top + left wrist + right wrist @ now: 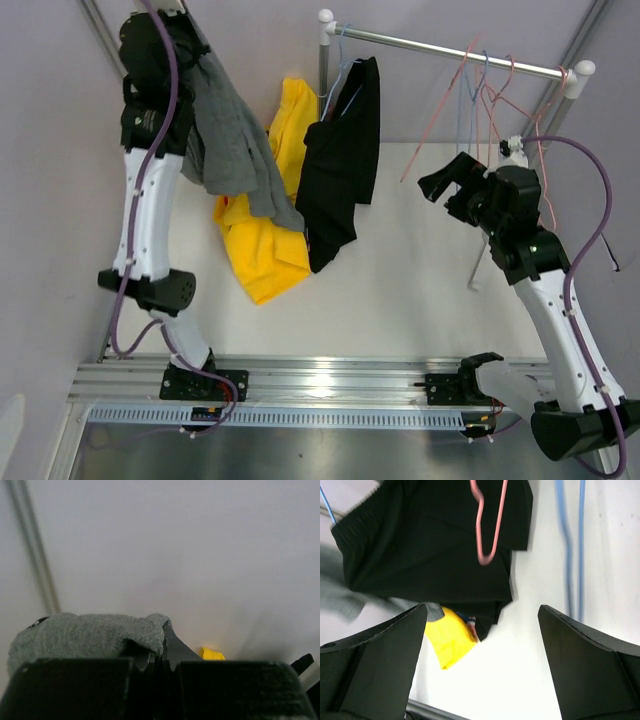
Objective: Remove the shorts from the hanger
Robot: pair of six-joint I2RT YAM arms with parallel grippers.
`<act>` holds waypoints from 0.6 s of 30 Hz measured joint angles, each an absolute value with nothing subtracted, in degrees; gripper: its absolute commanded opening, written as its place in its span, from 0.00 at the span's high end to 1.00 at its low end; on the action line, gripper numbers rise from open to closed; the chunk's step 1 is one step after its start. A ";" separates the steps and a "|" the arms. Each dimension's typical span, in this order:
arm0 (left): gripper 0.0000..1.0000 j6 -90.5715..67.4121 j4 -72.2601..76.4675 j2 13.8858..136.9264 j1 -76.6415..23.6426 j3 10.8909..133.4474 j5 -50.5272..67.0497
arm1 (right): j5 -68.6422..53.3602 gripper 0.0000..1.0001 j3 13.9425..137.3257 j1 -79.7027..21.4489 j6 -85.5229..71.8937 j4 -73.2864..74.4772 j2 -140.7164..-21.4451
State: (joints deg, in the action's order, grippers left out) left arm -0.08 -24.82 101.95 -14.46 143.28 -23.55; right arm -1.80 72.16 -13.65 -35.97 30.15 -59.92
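The black shorts (342,160) hang on a blue hanger at the left end of the rail (450,48); they also fill the top of the right wrist view (430,540). My left gripper (196,62) is raised high at the left and shut on the grey shorts (232,145), which dangle from it; the grey cloth shows pinched between its jaws in the left wrist view (90,635). The yellow shorts (262,245) lie on the table below, with an orange-red piece (228,207) at their left edge. My right gripper (440,182) is open and empty, right of the black shorts.
Several empty pink and blue hangers (485,90) hang at the right end of the rail. White rack posts stand at the back left (325,50) and right (575,80). A pink hanger (487,525) and a blue hanger (570,545) show in the right wrist view.
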 measured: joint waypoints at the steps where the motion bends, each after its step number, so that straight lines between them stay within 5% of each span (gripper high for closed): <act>1: 0.97 -1.54 -23.94 104.44 -12.75 143.44 -20.45 | -2.07 0.00 70.48 -13.63 -36.21 30.09 -58.50; 9: 0.81 -14.09 -13.67 121.40 -7.05 138.28 5.48 | -6.48 0.01 63.24 -14.81 -37.47 27.94 -51.75; 14: 0.07 -17.50 -14.02 125.97 -8.45 134.43 13.93 | -8.51 0.01 65.71 -18.79 -36.69 25.96 -53.87; 18: 0.01 -19.05 -15.20 124.57 -10.70 130.39 20.21 | -8.91 0.01 72.62 -22.48 -35.48 23.99 -59.42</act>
State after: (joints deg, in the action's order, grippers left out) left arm -19.05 -15.20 124.57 -10.70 130.39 20.21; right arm -8.91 72.62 -22.48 -35.48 23.99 -59.42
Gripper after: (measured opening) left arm 0.987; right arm 0.993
